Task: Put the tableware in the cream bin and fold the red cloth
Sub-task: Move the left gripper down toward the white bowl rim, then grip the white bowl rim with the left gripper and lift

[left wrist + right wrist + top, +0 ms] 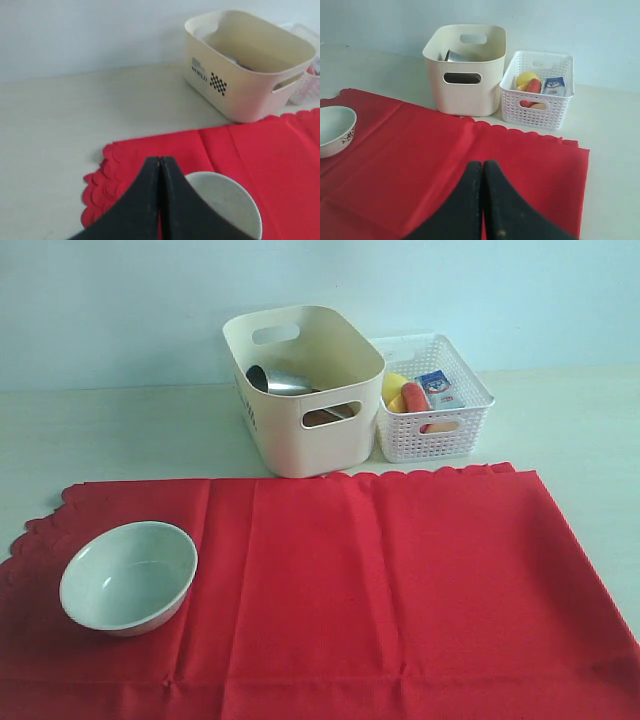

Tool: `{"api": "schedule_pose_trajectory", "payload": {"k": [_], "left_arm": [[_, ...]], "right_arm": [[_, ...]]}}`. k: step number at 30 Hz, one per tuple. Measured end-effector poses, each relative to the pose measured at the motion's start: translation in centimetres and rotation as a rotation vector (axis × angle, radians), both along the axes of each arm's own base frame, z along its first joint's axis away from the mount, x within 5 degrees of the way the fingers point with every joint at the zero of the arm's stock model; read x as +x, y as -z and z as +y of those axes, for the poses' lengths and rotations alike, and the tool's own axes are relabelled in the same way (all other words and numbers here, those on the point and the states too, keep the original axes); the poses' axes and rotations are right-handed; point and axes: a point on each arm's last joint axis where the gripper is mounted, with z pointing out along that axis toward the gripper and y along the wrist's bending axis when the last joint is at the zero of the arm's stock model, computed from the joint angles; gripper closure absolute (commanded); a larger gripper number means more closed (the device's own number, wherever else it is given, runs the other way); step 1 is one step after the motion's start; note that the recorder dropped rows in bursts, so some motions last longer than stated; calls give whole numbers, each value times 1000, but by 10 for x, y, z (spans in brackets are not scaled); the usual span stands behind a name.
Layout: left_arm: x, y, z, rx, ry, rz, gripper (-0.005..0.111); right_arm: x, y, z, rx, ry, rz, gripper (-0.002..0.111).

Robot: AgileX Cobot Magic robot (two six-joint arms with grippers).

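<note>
The red cloth (380,580) lies spread flat across the front of the table. A pale grey-white bowl (128,577) stands upright and empty on its left part. Behind the cloth stands the cream bin (300,435), with a steel cup (275,381) lying inside and something brown showing through its handle cut-out. Neither arm shows in the exterior view. My left gripper (160,161) is shut and empty, moving high up, well short of the bowl (225,200). Over the cloth's right part (420,165), my right gripper (483,164) is shut too, holding nothing, and faces the bin (465,85).
A white lattice basket (435,435) with food items, among them a yellow piece, a red one and a small carton, stands right of the cream bin. Bare pale tabletop (110,435) runs behind the cloth to the light blue wall.
</note>
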Motion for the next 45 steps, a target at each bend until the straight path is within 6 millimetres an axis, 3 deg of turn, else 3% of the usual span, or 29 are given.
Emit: {"api": "schedule_pose_trajectory", "payload": {"k": [5,8,16,19,27,34,37,40,41,45], "left_arm": [[29,23,-19,74,96,216,107],[46,35,-34,127,171,356,101],[77,55,-69,215,296,591,52],[83,62,-81,239,340,642,47],[85,92,-116,314,473,742,47],[106,143,-130,346,461,786,48],[112,162,-131,391,467,804,66],[114,172,-129,445,483,811,101],[115,176,-129,462,489,816,106],[121,167,-130,503,504,784,107]], "right_arm": [[0,0,1,15,-2,4,108],[0,0,1,17,-3,5,108],[0,0,1,19,-3,5,108],[0,0,1,21,-3,6,108],[0,0,1,32,0,11,108],[0,0,1,44,4,17,108],[0,0,1,45,5,18,108],[0,0,1,45,5,18,108],[0,0,1,45,5,18,108],[0,0,1,45,5,18,108]]}}
